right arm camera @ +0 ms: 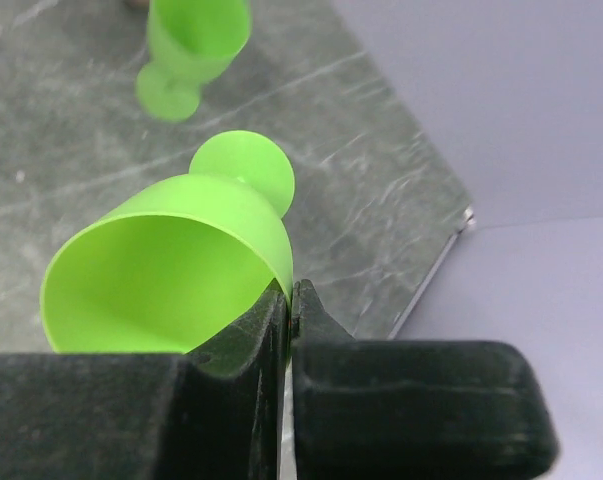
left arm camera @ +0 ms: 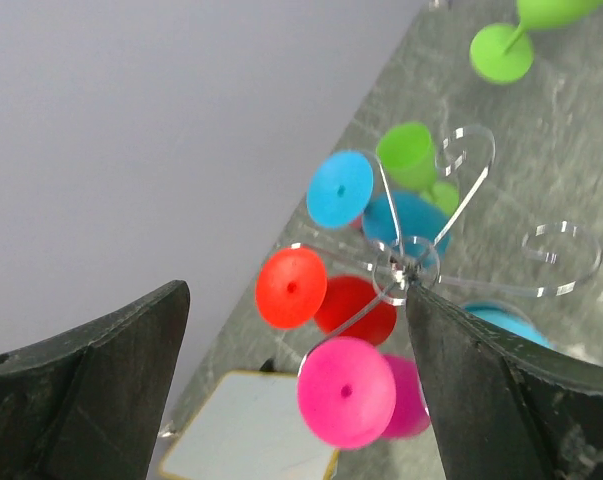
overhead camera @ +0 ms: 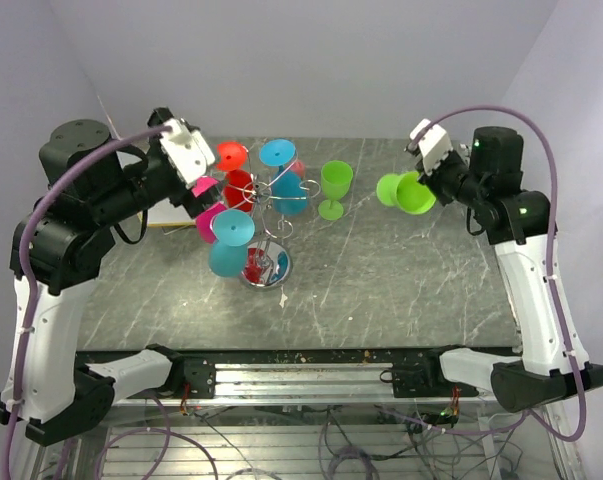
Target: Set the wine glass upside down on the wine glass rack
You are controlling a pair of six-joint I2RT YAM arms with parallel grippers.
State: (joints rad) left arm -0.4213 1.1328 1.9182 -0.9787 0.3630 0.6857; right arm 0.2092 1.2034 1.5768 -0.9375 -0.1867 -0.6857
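Pinching one wine glass (right arm camera: pixel 171 260), right tool (right arm camera: pixel 289 296), one standing glass (overhead camera: pixel 334 188), four on rack (overhead camera: pixel 274 268).

**Bystander items, grey table**

Table (overhead camera: pixel 401 290): grey marbled top, pale lilac walls behind it. Green upright glass (overhead camera: pixel 334 186) stands alone, right of centre. To its left, a cluster of glasses hanging foot-up: front blue glass (overhead camera: pixel 231 245), rear blue glass (overhead camera: pixel 289 192), red glass (overhead camera: pixel 239 188), pink glass (overhead camera: pixel 209 218). White card (left arm camera: pixel 251 430), yellow-edged, lies flat beyond the pink glass. Tangled cables (overhead camera: pixel 331 440) sit below the table's front edge.
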